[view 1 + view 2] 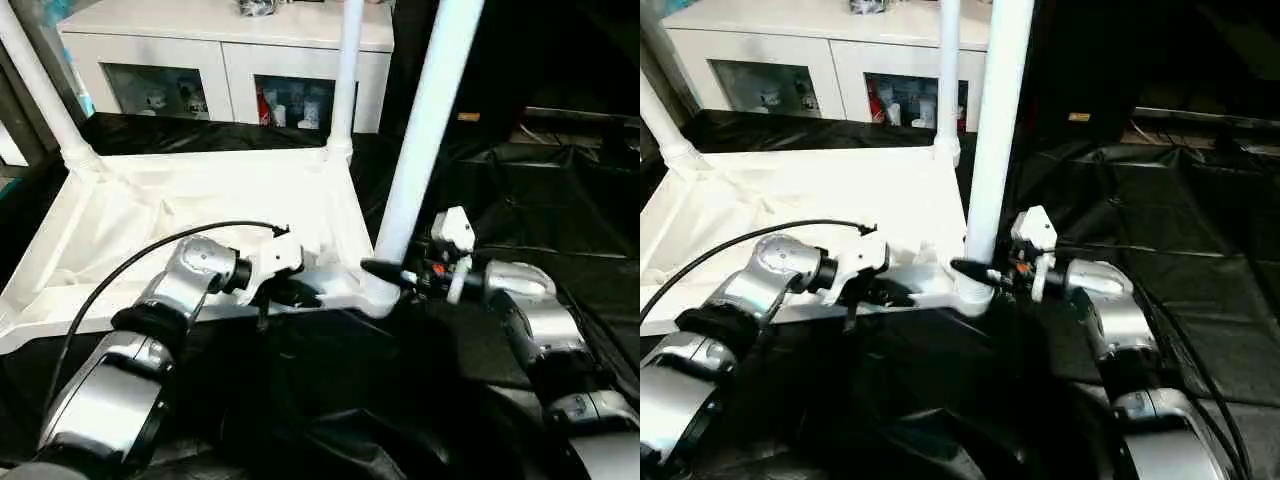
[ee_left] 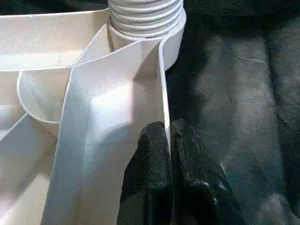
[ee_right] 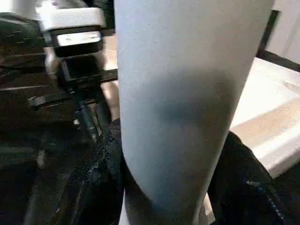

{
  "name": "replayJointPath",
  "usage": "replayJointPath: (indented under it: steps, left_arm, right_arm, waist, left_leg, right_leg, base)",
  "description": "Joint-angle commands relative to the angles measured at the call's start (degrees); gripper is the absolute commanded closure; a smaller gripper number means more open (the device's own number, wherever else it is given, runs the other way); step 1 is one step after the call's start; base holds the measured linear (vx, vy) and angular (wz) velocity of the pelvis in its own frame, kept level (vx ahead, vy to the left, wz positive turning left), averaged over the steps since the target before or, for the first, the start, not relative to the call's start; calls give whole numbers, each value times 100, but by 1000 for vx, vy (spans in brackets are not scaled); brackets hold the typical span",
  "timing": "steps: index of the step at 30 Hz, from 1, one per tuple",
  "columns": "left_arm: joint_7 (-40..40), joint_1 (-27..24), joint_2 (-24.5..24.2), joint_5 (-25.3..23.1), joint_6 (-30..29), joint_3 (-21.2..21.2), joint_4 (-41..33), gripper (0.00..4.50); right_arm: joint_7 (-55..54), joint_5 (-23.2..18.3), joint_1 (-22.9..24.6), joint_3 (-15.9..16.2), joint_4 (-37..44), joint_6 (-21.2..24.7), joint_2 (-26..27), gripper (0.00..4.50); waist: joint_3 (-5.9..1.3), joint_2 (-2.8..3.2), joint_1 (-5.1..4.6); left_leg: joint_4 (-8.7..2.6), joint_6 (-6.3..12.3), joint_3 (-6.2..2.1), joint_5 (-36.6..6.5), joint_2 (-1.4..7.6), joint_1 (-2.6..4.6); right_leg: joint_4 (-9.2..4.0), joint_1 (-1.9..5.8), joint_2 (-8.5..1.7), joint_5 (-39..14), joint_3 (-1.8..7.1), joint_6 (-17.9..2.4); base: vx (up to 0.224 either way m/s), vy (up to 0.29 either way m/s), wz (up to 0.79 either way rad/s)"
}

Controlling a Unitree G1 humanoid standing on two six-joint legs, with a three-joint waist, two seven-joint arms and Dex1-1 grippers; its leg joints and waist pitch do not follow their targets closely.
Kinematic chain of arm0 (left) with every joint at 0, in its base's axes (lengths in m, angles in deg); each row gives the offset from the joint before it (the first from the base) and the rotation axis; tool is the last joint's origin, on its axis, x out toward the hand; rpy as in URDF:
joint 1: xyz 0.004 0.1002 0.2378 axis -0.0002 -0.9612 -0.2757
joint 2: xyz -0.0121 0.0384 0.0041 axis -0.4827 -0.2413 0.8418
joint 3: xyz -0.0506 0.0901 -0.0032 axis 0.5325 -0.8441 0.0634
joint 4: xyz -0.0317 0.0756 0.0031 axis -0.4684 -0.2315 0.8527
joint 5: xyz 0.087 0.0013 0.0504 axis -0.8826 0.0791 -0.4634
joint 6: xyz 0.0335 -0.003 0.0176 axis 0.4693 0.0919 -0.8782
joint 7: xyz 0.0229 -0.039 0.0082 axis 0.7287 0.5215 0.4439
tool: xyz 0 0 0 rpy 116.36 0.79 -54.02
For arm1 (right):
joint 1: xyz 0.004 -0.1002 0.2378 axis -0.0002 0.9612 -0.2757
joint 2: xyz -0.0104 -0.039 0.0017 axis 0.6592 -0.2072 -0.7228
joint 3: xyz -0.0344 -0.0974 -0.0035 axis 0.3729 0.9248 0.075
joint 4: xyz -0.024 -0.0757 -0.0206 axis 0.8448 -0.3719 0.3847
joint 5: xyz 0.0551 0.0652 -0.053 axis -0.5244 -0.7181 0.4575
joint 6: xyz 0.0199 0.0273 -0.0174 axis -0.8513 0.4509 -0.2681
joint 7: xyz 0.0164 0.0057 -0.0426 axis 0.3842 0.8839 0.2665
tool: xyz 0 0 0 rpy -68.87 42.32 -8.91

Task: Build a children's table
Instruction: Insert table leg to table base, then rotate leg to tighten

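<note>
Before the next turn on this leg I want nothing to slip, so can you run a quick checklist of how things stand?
1. Right pincer closed around the near leg, a finger on each side: ok.
2. Left pincer pinching the tabletop's side wall: ok.
3. Near leg standing in its corner socket: ok.
4. Leg threaded fully home: cannot tell.
5. Far right leg and far left leg upright in their sockets: ok.
6. Fourth leg fitted: cannot tell.
</note>
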Motion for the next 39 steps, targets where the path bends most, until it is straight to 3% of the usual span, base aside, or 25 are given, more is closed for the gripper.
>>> replayJointPath:
  steps: [1,8,9,11,12,15,16,17,19,24,25,29,32,36,39]
  left_arm:
    - [847,48,105,228,241,-180,-433,450]
    - [373,78,283,233,83,-43,-416,450]
    - [202,106,336,236,23,10,-408,450]
    - [161,116,348,240,-16,22,-410,450]
    - [63,139,376,250,-106,49,-414,450]
    - [-439,322,432,124,-346,87,-285,450]
    - [-782,497,488,37,-570,124,-133,450]
    - [-782,497,488,37,-570,124,-133,450]
    - [-1058,650,561,-21,-785,170,-2,450]
    - [-1513,837,666,-140,-1052,187,168,450]
    - [-2038,1007,805,-230,-1335,211,354,450]
    - [-3412,1346,1302,-413,-1817,252,862,450]
    - [-3663,1370,1382,-504,-1832,215,929,450]
    - [-3770,1400,1402,-491,-1817,241,983,450]
    - [-3825,1442,1406,-491,-1805,274,1059,450]
  right_arm:
    - [-64,477,461,404,-570,293,-169,264]
    - [-175,435,611,308,-459,222,-117,264]
    - [-271,439,639,266,-453,198,-78,264]
    - [-342,454,645,250,-456,185,-63,264]
    - [-509,490,658,211,-461,155,-28,264]
    - [-1604,571,546,-50,-691,156,219,264]
    - [-2545,654,393,-227,-945,242,422,264]
    - [-2545,654,393,-227,-945,242,422,264]
    - [-3242,696,271,-346,-1110,361,606,264]
    - [-3941,741,108,-450,-1304,450,825,264]
    - [-4607,755,-100,-535,-1552,520,1032,264]
    - [-6318,722,-786,-793,-2223,614,1663,264]
    - [-6494,798,-885,-752,-2240,604,1787,264]
    - [-6491,862,-875,-695,-2230,588,1847,264]
    - [-6527,896,-893,-691,-2309,526,1884,264]
  waist:
    - [-343,101,36]
    - [-332,98,62]
    - [-331,63,63]
    - [-318,87,74]
    - [-312,56,79]
    - [-273,54,35]
    - [-269,49,0]
    - [-259,60,-19]
    - [-258,45,-71]
    - [-258,45,-103]
    - [-262,95,-118]
    - [-253,84,-141]
    - [-269,71,-117]
    - [-293,87,-101]
    - [-290,80,-105]
  left_leg:
    - [-470,199,-64,-1638,297,78]
    - [-483,140,-44,-1753,307,98]
    - [-481,139,-31,-1764,310,104]
    - [-488,108,-20,-1855,317,118]
    - [-494,83,-16,-1884,322,125]
    - [-536,-107,-53,-2283,309,166]
    - [-550,-178,-74,-2338,297,151]
    - [-554,-235,-79,-2379,292,154]
    - [-568,-305,-122,-2500,271,127]
    - [-550,-209,-109,-2542,253,118]
    - [-554,-266,-106,-2513,251,113]
    - [-538,-344,-115,-2589,221,145]
    - [-535,-250,-105,-2533,218,137]
    - [-529,-129,-67,-2181,222,97]
    - [-529,-113,-62,-2188,219,100]
  right_leg:
    - [-324,240,-290,-290,164,-1951]
    - [-352,237,-296,-492,167,-1908]
    - [-360,228,-293,-537,166,-1896]
    - [-377,210,-299,-706,169,-1871]
    - [-380,201,-305,-832,176,-1839]
    - [-472,140,-340,-1688,187,-1609]
    - [-499,142,-343,-1965,190,-1464]
    - [-509,116,-344,-2099,194,-1405]
    - [-542,135,-347,-2458,169,-1206]
    - [-579,89,-329,-2370,172,-1182]
    - [-568,81,-330,-2300,177,-1192]
    - [-590,49,-323,-2525,158,-1127]
    - [-611,56,-307,-2341,155,-1096]
    - [-534,110,-289,-1527,165,-1289]
    - [-533,119,-291,-1548,162,-1308]
  base:
    - [0,0,0]
    - [0,0,0]
    - [0,0,0]
    - [0,0,0]
    - [0,0,0]
    - [0,0,0]
    - [0,0,0]
    - [0,0,0]
    - [0,0,0]
    - [-11,1,-2]
    - [0,0,0]
    - [0,0,0]
    - [0,0,0]
    - [0,0,0]
    - [0,0,0]
